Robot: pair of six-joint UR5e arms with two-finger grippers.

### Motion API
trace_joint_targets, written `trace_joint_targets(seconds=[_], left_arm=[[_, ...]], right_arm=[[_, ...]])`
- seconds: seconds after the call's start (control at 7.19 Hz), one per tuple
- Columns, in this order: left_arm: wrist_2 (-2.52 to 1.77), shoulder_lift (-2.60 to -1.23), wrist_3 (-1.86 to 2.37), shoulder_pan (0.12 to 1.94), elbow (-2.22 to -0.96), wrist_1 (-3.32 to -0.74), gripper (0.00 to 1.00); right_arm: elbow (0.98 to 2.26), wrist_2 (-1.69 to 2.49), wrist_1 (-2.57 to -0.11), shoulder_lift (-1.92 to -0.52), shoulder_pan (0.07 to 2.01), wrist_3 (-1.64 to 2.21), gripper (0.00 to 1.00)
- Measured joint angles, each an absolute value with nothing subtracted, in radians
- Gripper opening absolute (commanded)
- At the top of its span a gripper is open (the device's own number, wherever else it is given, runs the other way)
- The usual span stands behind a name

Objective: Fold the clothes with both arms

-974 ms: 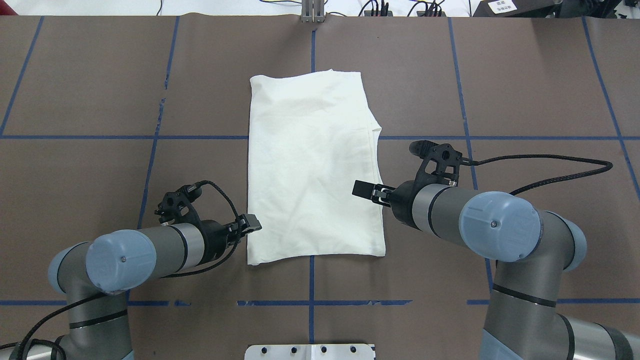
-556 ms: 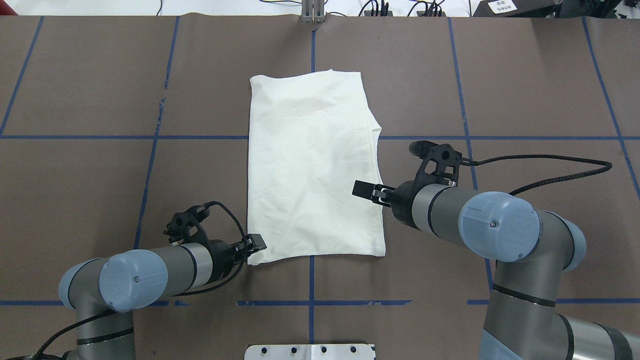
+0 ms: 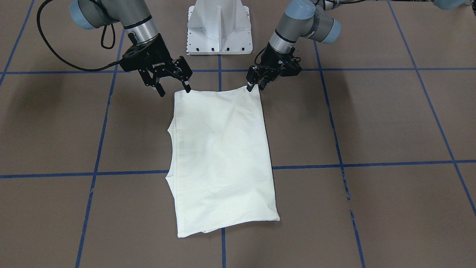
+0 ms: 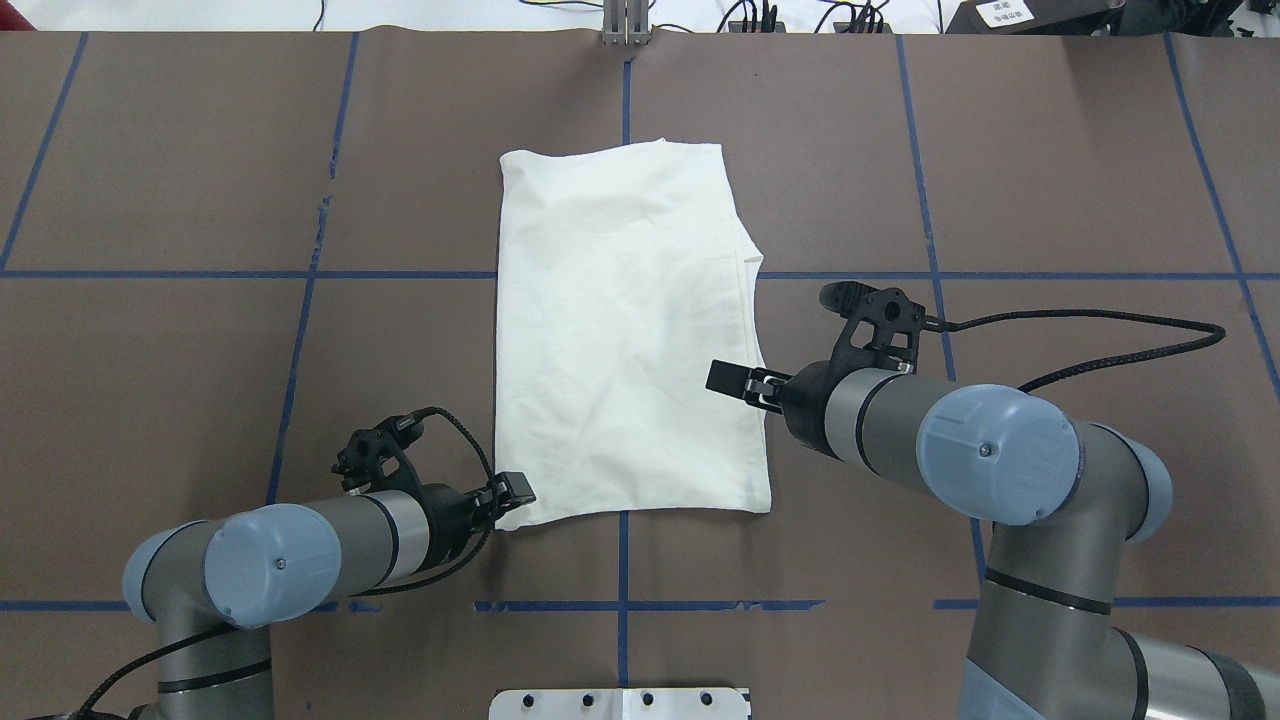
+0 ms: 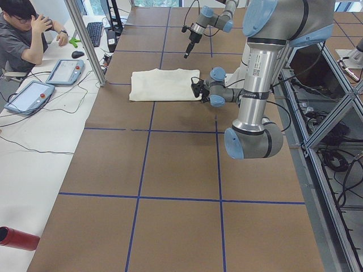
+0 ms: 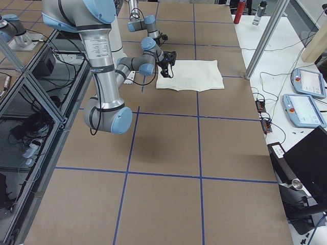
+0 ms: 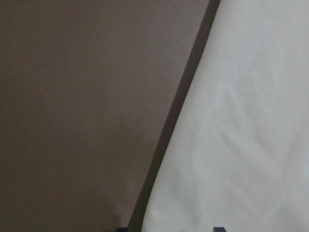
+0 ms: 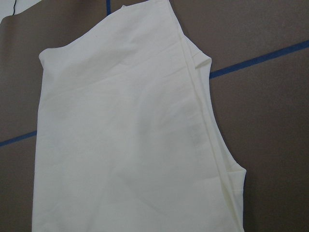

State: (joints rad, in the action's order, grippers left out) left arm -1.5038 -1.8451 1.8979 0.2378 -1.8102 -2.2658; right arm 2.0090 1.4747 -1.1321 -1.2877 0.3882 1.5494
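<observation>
The cream T-shirt lies flat in the middle of the table, folded to a long rectangle with only its plain side up. Its long axis runs from the bottom of the overhead view toward the top, so the two short edges are the near one and the far one. The left gripper is low at the lower left corner of the cloth in the overhead view, and it is clearly the nearer of the two to a grasp. Its fingers are a little apart and hold nothing. In the left wrist view one dark tip shows over the bare table and the other over the cloth, with the shirt's edge running between them, so the corner seems to be inside the gap. Whether a tip already touches the cloth, the pictures do not show. The right gripper hangs above the right long edge of the shirt, clearly off the table in the exterior left view, with its fingers spread wide and empty. The matching lower right corner lies below it in the overhead view, so this arm would probably have to go down and back to that corner before both arms can lift the near edge toward the far one
</observation>
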Motion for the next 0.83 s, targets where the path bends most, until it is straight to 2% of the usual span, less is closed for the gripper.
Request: trace_joint_targets(seconds=[0.42, 0.7, 0.83], left_arm=[[-1.503, -1.851, 1.898, 0.238, -1.808, -2.266, 0.67], [-1.503, -1.856, 1.898, 0.238, -1.804, -2.266, 0.60], [-1.502, -1.860, 1.899, 0.238, -1.799, -2.266, 0.60]], right_arm=[[2.008, 1.473, -1.132, -1.288, 0.388, 1.549, 1.00], [2.008, 1.473, -1.132, -1.287, 0.388, 1.549, 1.00], [2.008, 1.473, -1.132, -1.287, 0.388, 1.549, 1.00]])
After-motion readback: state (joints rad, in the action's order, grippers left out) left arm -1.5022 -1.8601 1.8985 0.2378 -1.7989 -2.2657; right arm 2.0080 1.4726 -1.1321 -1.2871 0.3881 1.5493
